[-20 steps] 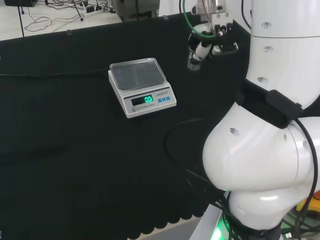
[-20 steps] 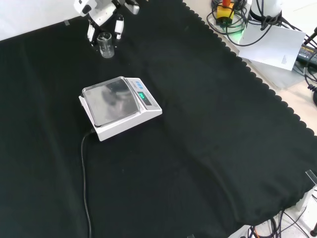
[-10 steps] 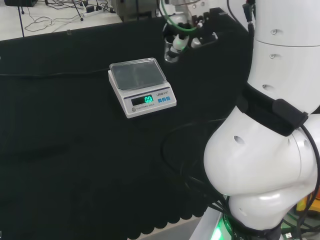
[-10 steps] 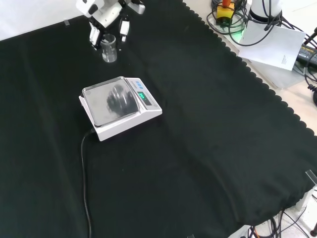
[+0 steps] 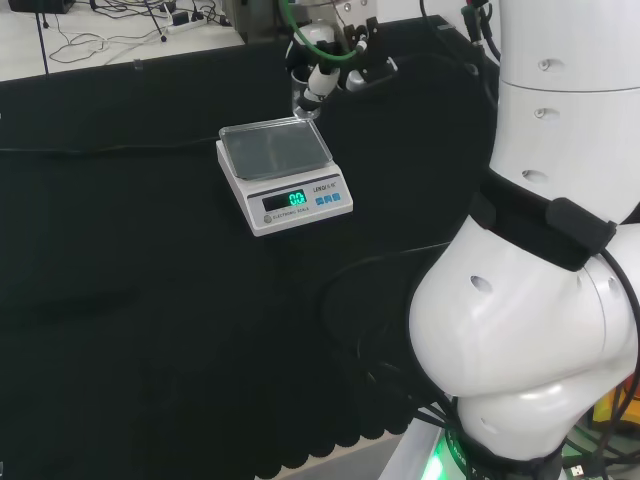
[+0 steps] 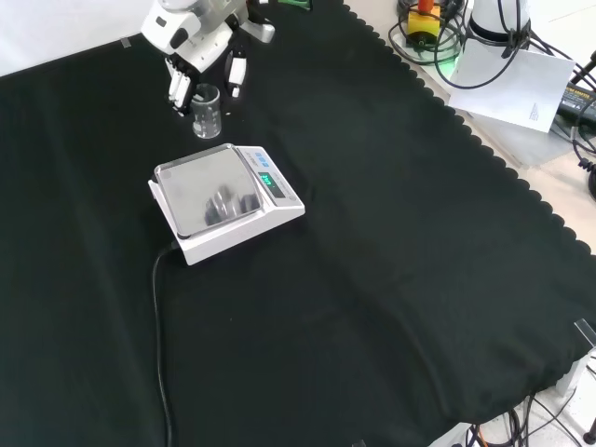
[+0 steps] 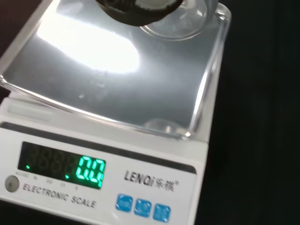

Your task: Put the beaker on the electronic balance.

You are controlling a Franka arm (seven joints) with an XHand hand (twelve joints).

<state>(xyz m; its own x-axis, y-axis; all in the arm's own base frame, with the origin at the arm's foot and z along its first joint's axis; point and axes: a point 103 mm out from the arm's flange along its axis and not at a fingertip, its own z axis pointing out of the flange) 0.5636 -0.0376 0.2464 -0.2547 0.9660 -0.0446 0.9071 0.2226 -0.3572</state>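
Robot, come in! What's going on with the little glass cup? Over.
Hand shut on beaker. Beaker in the air by the balance pan's edge, not set down. Pan bare, nothing in the way.

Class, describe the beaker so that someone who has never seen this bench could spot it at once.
Find the white electronic balance with its shiny metal pan on the black cloth. In the front view, just beyond its far edge, the robot's hand holds a small vessel in its fingers. That beaker is the one clear, see-through piece.

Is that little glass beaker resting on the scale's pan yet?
Apart. In the front view the beaker, pinched in the hand, hangs beyond the balance pan's far edge.
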